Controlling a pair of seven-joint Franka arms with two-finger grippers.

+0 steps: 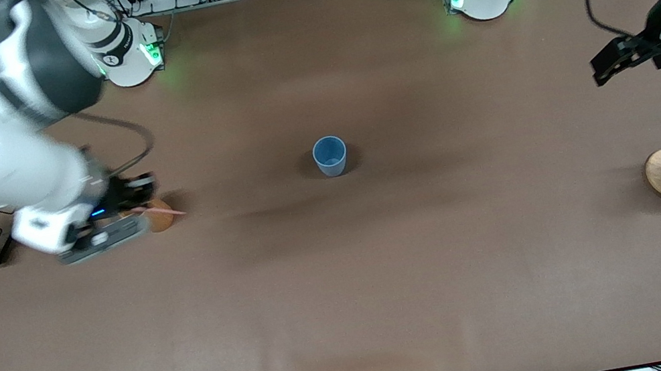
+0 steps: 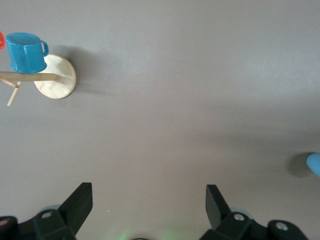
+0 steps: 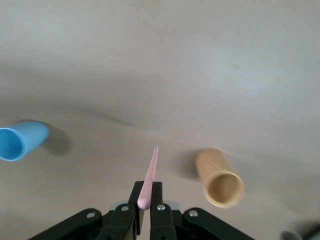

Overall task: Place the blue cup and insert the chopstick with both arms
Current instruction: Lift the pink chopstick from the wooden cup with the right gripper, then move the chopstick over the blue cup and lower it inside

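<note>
Right gripper (image 3: 146,216) pinching the chopstick (image 3: 149,176), tip out past the fingers; left gripper (image 2: 149,200) spread, idle; wooden cup (image 3: 220,179) clear only from the right wrist.

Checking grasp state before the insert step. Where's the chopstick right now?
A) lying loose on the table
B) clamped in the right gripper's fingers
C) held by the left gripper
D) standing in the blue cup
B: the right wrist view shows the pink chopstick pinched between the shut fingers of the right gripper, beside the wooden cup; the blue cup stands empty mid-table, and the left gripper is open and holds nothing.
</note>
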